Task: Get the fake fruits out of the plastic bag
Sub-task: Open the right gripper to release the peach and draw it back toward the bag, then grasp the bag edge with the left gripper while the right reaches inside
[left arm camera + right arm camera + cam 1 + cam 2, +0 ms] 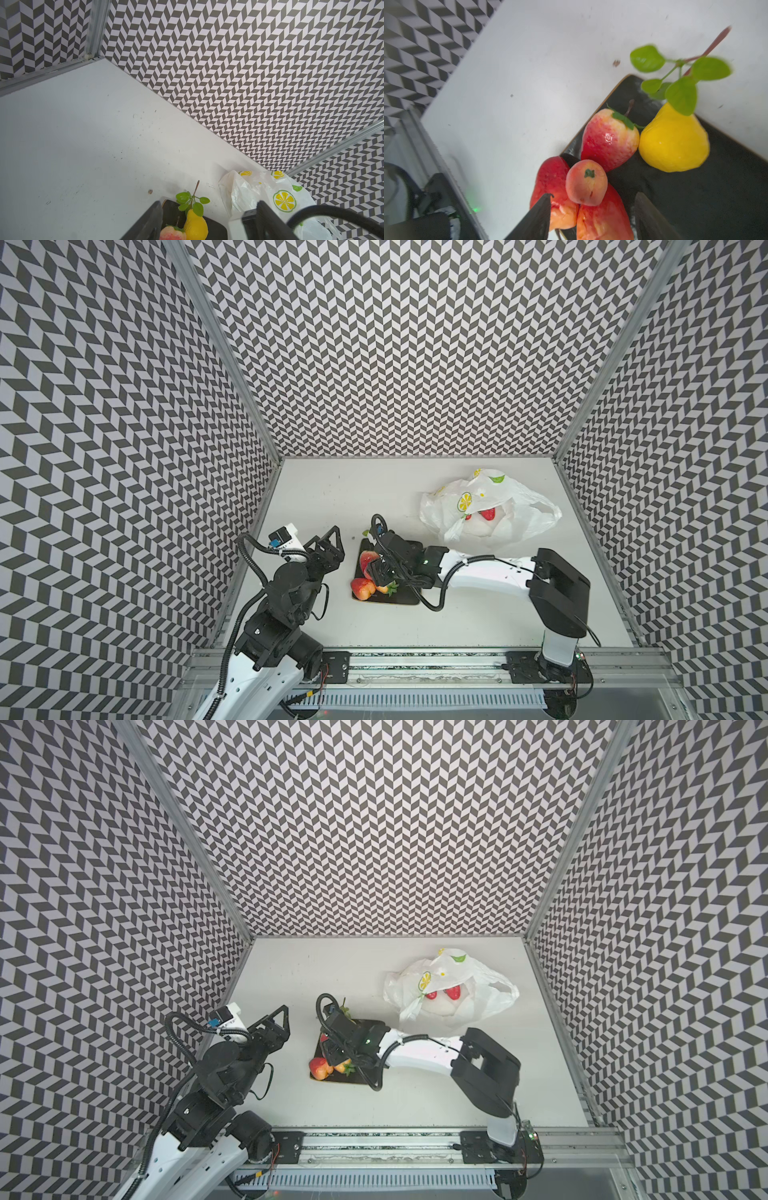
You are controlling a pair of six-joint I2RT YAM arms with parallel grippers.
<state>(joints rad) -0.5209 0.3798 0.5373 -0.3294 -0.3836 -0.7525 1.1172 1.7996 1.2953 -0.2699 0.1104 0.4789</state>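
Chevron walls [395,344] are closing in a white table [332,489]. A dark plate [405,598] is lying mid-table, and the bag [519,506] is slumping behind it and to its right.

In both top views you are seeing two strawberries [488,514] sitting inside the bag's open mouth. The left wrist view is catching only the bag's printed outside [259,193]. The right wrist view is not taking in the bag at all.

Your right gripper [380,572] is hanging over the plate's left part. From above, its arm is covering most of what is lying there. You are getting only some fruits [361,588] at the plate's left edge and green leaves [365,533] peeking out behind the wrist.

The right wrist view is filling that in. A yellow pear [675,141] with a leafy twig is resting on the plate, touching a red-yellow fruit [608,139]. A small peach [586,185] is perching on two red fruits [552,178] at the plate's edge. The fingers [533,220] are standing apart with the peach just beyond their tips, and they are gripping nothing.

Your left gripper [330,539] is hovering left of the plate. Its own view is showing its fingers [145,222] spread wide and empty, framing the pear and the plate's corner.
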